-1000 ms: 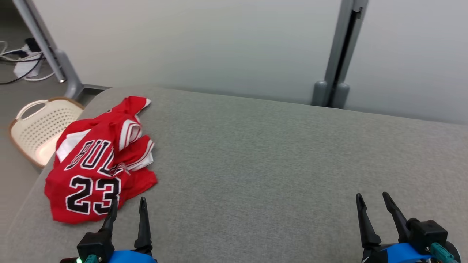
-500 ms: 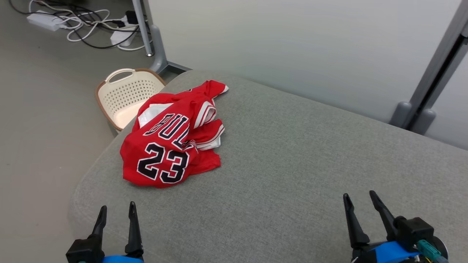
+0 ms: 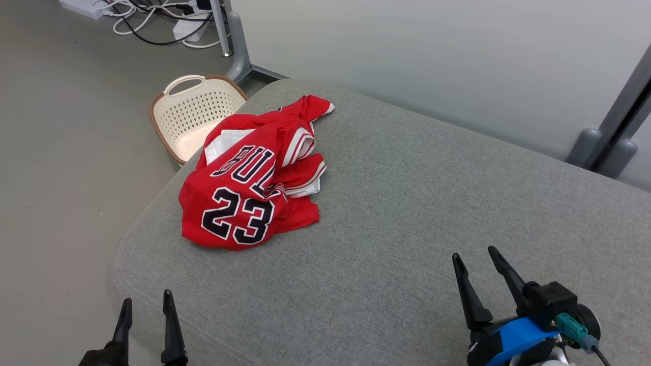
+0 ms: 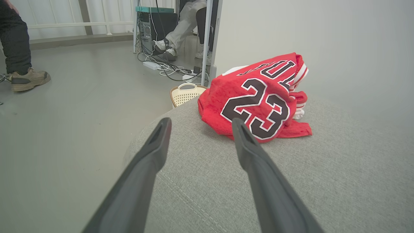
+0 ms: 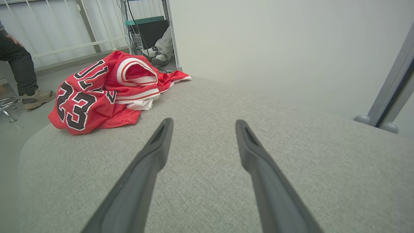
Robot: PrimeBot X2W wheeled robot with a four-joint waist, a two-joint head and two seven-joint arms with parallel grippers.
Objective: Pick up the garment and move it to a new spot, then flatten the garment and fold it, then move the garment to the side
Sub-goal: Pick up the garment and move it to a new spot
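Grey upholstery (image 3: 417, 203) is spreading across the head view, with the red number 23 jersey (image 3: 254, 188) lying crumpled near its far left corner; judging by that, picking up, flattening, folding and moving aside are all waiting to be done. At the near edge the left gripper (image 3: 146, 297) and the right gripper (image 3: 473, 252) are hovering with fingers apart, holding nothing. Beyond the corner, a cream perforated basket (image 3: 196, 114) is sitting on the floor (image 3: 76, 152), apparently empty. In the left wrist view, the jersey (image 4: 258, 97) is lying just ahead of the spread fingers. In the right wrist view, it is resting toward that view's left, untouched.
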